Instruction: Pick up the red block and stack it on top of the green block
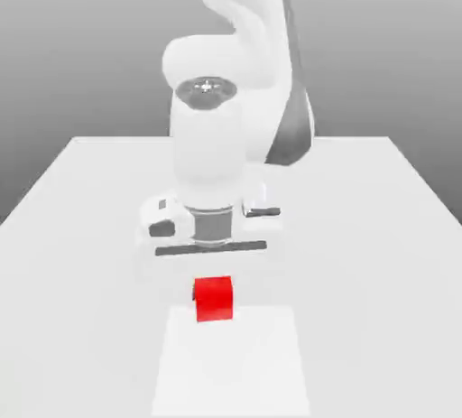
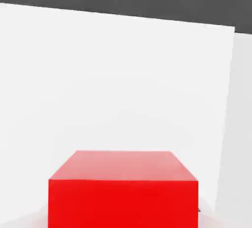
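Red block grasped, approach over.
The block is held above the worktop, over the far edge of a paler square patch, just nearer than the hand. The fingers stand at the block's sides; keep them closed on the block, then carry it to the green block.

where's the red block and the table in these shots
red block [image 1: 214, 298], exterior view, front face
red block [image 2: 123, 197], hand view, near face
table [image 1: 81, 227], exterior view, bare top on that view's left
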Controlling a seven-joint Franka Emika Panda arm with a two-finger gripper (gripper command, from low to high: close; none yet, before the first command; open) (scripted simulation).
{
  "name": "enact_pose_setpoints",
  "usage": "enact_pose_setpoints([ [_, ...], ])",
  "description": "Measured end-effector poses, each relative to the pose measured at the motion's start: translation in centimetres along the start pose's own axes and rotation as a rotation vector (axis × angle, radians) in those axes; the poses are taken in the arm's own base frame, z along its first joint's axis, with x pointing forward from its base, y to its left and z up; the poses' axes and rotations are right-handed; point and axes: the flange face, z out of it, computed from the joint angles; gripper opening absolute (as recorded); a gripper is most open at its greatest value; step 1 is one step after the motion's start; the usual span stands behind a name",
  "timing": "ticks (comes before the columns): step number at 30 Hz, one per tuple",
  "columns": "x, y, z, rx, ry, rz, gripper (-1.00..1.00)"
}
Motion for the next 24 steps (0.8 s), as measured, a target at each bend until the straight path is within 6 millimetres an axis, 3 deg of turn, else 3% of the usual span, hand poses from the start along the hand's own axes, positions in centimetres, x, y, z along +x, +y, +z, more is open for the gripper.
enact_pose_setpoints([
  [6, 9.5, 3.8, -1.0, 0.003, -0.006, 0.126, -1.00],
  [15, 22.0, 14.7, -2.9, 0.003, 0.010, 0.307, -1.00],
  [18, 23.0, 15.8, 0.7, 0.002, 0.014, 0.320, -1.00],
  [19, 23.1, 15.9, 2.2, 0.002, 0.014, 0.321, 1.00],
  [24, 23.1, 15.9, 2.2, 0.002, 0.014, 0.321, 1.00],
])
